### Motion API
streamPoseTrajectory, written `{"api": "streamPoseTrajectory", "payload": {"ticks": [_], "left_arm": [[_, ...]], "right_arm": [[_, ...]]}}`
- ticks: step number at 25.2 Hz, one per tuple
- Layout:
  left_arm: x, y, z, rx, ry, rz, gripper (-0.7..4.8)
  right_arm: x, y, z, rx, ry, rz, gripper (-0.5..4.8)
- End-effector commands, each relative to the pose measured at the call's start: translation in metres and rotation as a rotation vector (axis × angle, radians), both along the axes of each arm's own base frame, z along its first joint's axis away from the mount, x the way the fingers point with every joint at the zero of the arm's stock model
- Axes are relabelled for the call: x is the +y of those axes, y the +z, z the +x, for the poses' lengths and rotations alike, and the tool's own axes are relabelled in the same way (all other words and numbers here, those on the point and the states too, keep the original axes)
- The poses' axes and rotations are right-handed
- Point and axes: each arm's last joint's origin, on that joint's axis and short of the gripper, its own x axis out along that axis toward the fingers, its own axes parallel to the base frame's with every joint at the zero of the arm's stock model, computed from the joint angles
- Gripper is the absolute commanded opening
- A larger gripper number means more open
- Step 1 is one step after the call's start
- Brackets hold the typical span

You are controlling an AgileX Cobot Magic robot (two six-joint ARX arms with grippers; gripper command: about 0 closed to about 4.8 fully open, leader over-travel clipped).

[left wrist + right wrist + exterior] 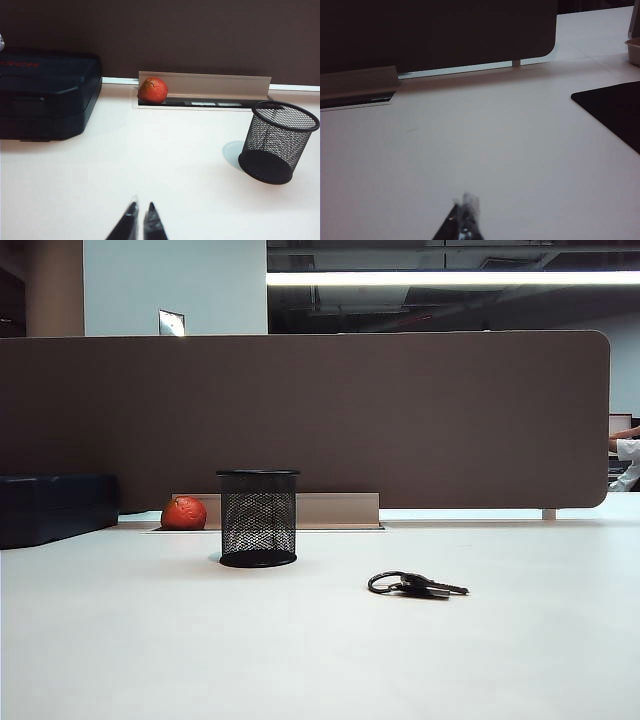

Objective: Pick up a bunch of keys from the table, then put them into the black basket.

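Observation:
The bunch of keys, a dark ring with flat keys, lies flat on the white table, right of centre. The black basket stands upright to its left, a mesh cylinder; it also shows in the left wrist view as the black basket. Neither arm appears in the exterior view. My left gripper hovers over bare table, far from the basket, fingertips nearly together and empty. My right gripper is shut with nothing in it, over bare table; the keys are out of both wrist views.
A red-orange ball rests by a cable tray at the back. A dark blue box sits at the back left. A brown partition closes the far edge. A black mat lies to the right gripper's side.

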Motion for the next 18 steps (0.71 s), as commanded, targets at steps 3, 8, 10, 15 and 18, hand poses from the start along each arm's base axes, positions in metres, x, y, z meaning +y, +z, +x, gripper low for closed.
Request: {"api": "streamPoseTrajectory", "payload": {"ticks": [3, 8, 10, 15, 18], "left_arm": [[-0.0001, 0.0024, -0.0003, -0.013, -0.003, 0.000, 0.25], [-0.0001, 0.0024, -0.0003, -0.013, -0.003, 0.000, 0.19], [-0.0001, 0.0024, -0.0003, -0.013, -0.003, 0.000, 0.16], [-0.0001, 0.0024, -0.0003, -0.013, -0.003, 0.000, 0.09], [0.0000, 0.0024, -0.0003, -0.013, -0.003, 0.000, -0.06]], "right_arm": [[0.0000, 0.0019, 0.0000, -0.018, 0.000, -0.002, -0.09], [0.0000, 0.0019, 0.0000, -0.018, 0.000, -0.002, -0.09], [0.0000, 0.0020, 0.0000, -0.019, 0.000, -0.002, -0.09], [0.0000, 0.0020, 0.0000, -0.019, 0.000, -0.002, -0.09], [0.0000, 0.0020, 0.0000, -0.019, 0.000, -0.002, -0.09]]}}
